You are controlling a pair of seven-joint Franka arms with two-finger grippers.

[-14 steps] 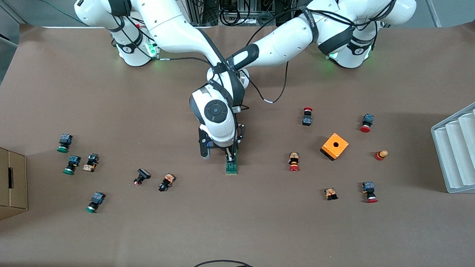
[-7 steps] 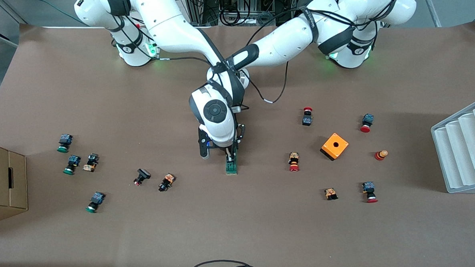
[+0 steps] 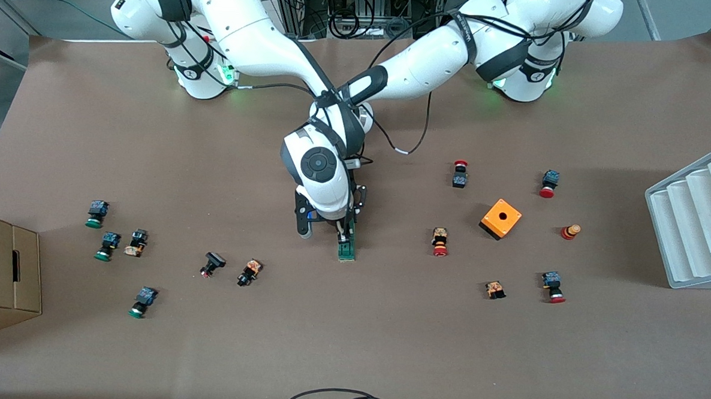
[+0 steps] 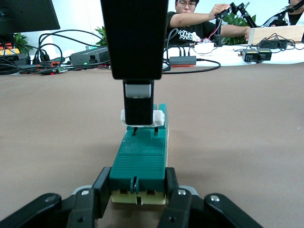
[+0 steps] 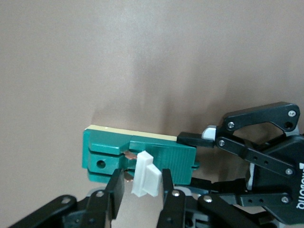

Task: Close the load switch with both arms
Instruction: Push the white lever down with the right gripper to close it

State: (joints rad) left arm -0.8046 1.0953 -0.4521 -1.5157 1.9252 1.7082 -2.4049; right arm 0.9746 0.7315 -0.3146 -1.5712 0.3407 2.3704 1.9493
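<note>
Load switch: narrow green rectangular bar-shaped device (image 3: 346, 247) with a small white lever (image 5: 146, 174); it lies flat on the brown paper-covered bench (image 3: 349, 343), a little below the centre of the front view, lengthwise toward the front camera.

Left gripper (image 4: 137, 195): low at the end of the green bar that points to the robots' bases, its jaws pinching the bar's body on both sides; judged to be a brace so that the bar cannot slide or tip while the lever is worked.

Right gripper (image 5: 140, 190): straight above the bar, pointing down, its jaws set on either side of the white lever but still open around it; a firm pinch cannot be confirmed from the right wrist view.

Lever state: the white piece stands raised off the bar's top with copper contacts showing beside it, so the switch is judged not yet closed.

Arm poses: both white arms reach from the top of the front view and cross at mid-frame; the right arm's wrist is vertical over the bar, while the left arm's wrist is mostly hidden under it.

Bystanders: orange box with a hole (image 3: 501, 218) and scattered small push buttons (image 3: 440, 241) lie well apart.
</note>
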